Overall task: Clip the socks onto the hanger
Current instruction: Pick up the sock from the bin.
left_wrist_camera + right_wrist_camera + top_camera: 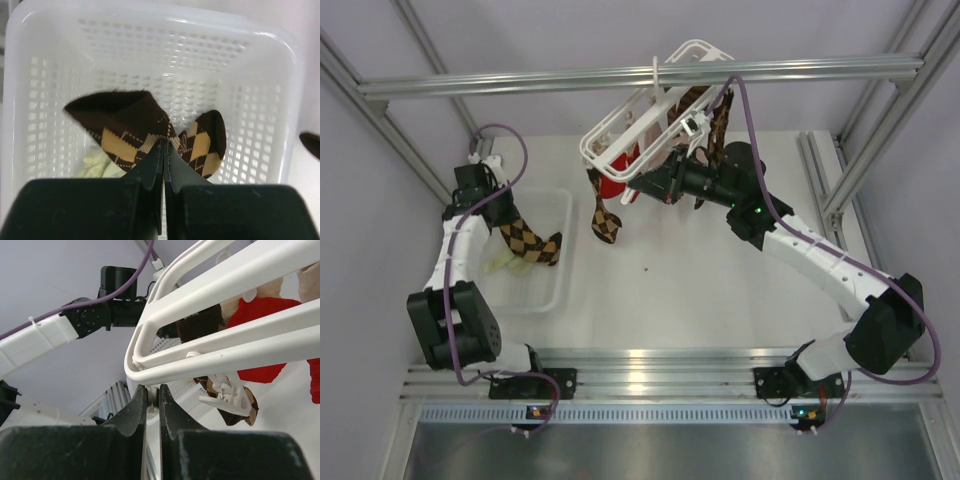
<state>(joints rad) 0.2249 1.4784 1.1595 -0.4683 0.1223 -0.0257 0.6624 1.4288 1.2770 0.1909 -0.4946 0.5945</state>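
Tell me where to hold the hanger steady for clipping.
Grip the hanger at its rounded lower corner, coming from below and straddling the bar. The frame hangs tilted, and that corner is thin and clear of the clips. The right hand is shut there now.

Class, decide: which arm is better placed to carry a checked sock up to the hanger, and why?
Left, probably. The left hand is shut on a checked sock above the basket, free to lift it. The right hand is clamped on the hanger, steadying it.
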